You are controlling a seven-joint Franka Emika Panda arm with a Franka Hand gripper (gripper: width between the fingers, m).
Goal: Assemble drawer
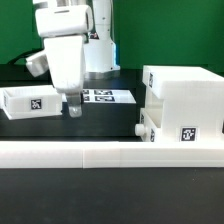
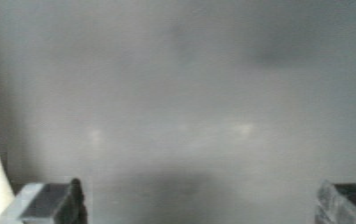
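Observation:
The white box shell (image 1: 185,98) stands at the exterior view's right, with a tagged knobbed tray (image 1: 180,130) set into its lower part, knob (image 1: 141,128) pointing to the left. A second white tray (image 1: 28,101) with a marker tag lies at the left. My gripper (image 1: 72,108) hangs just above the black table between them, close to the left tray, touching neither. In the wrist view its fingers (image 2: 58,203) stand wide apart with only bare blurred table between them; it is open and empty.
The marker board (image 1: 100,96) lies flat just behind the gripper. A long low white rail (image 1: 110,152) runs across the table's front edge. The robot's white base (image 1: 98,50) stands at the back, before a green backdrop.

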